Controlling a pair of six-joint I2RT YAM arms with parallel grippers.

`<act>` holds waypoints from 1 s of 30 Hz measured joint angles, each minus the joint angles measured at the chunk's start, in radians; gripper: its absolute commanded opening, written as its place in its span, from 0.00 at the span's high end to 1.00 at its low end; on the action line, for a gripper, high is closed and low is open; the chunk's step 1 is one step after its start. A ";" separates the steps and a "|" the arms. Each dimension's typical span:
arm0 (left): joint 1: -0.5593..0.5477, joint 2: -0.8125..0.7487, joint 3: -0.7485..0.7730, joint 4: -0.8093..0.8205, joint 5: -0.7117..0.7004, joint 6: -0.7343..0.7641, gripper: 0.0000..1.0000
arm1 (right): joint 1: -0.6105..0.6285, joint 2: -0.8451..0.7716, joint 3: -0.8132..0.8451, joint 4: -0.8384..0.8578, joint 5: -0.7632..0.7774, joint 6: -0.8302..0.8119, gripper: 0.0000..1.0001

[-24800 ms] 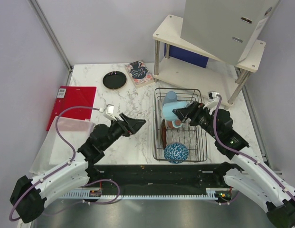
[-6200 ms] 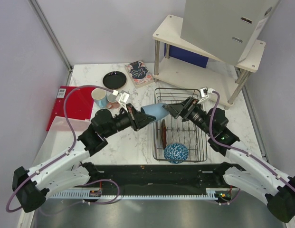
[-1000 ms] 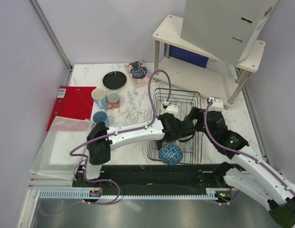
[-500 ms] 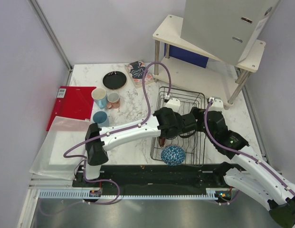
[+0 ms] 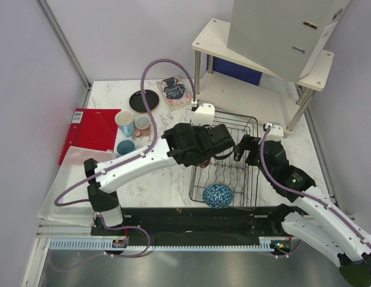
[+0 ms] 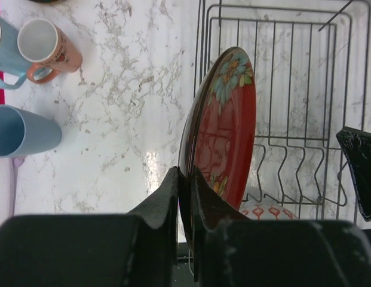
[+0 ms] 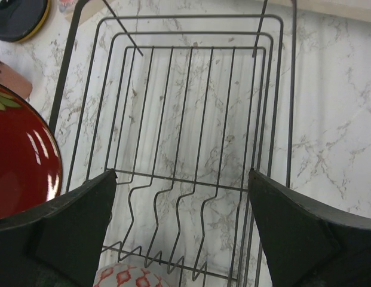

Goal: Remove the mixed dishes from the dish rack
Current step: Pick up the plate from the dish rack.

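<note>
Change: against the view half a second before, the left arm's wrist has pulled back to the left and toward the table's far side, while the dish rack [image 5: 245, 173] lies where it lay.
Left of the rack: the far light-blue cup [image 5: 125, 123] and the salmon-pink mug [image 5: 143, 125] stand touching, mouths up. The near light-blue cup [image 5: 125, 146] stands just nearer the arms, and the black plate [image 5: 143, 100] lies flat beyond them.
Left gripper [image 6: 184, 179]: fingers [image 6: 168, 200] drawn almost together, pinching the rim of the dark red floral plate [image 6: 224, 131].
Plate to gripper: the plate runs straight out from between the fingertips, with only its nearest edge caught.
Plate's place: over the rack's left side wires; whether it touches them cannot be told.
Plate's lie: on edge and leaning a little, flowered face toward the rack's inside, back toward the cups. Its long line runs along the rack's length.
Dish rack: long side running from the arms toward the far edge of the table.
Rack's contents: the blue-and-white patterned bowl [image 5: 218, 195] sits at the near end, its patterned outside up.
Right gripper [image 7: 180, 176]: jaws spread wide, gripping nothing, over the rack's wire floor to the right of the plate and apart from it.
</note>
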 measured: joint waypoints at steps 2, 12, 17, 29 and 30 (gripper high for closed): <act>0.043 -0.061 -0.040 0.059 0.026 0.034 0.98 | 0.000 -0.016 0.003 -0.002 0.022 0.001 0.02; 0.469 -0.816 -0.895 0.719 0.549 0.250 0.98 | -0.001 -0.133 0.009 0.068 -0.050 0.010 0.02; 0.473 -0.900 -1.022 0.938 0.834 0.276 0.98 | -0.001 -0.093 0.009 0.145 -0.209 0.045 0.03; 0.480 -0.916 -1.086 1.118 1.014 0.276 0.98 | -0.016 -0.050 0.009 0.281 -0.388 0.126 0.05; 0.481 -0.916 -1.088 1.121 1.014 0.276 0.98 | -0.017 -0.050 0.009 0.285 -0.389 0.129 0.06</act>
